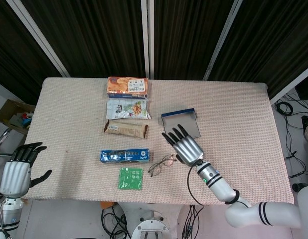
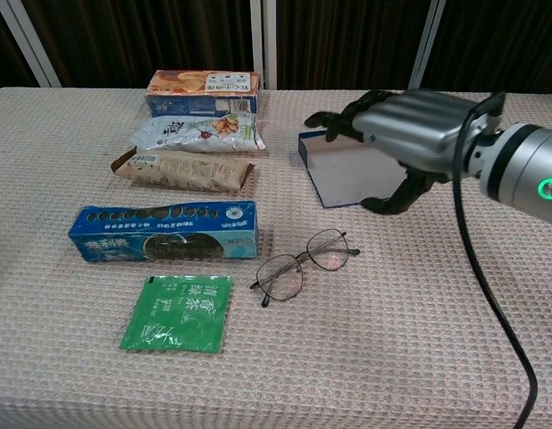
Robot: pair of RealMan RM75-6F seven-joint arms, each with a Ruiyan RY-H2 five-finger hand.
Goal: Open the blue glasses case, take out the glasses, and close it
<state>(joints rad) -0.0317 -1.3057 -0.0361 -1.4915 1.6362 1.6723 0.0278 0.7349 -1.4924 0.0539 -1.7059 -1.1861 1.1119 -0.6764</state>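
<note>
The blue glasses case (image 1: 180, 124) (image 2: 341, 172) lies open near the table's middle, its grey inside facing up. A pair of thin-framed glasses (image 1: 162, 165) (image 2: 303, 264) rests on the cloth in front of it, to the right of the blue box. My right hand (image 1: 185, 145) (image 2: 410, 138) hovers over the case's near right part with its fingers spread and nothing in it. Beyond the table's left edge my left hand (image 1: 18, 172) is held up, fingers apart and holding nothing; the chest view does not show it.
A column of goods lies left of the case: an orange box (image 1: 127, 86), a pale snack bag (image 1: 127, 109), a brown bar (image 1: 125, 129), a long blue box (image 1: 124, 156) and a green sachet (image 1: 130, 178). A black cable (image 2: 472, 286) trails from my right wrist.
</note>
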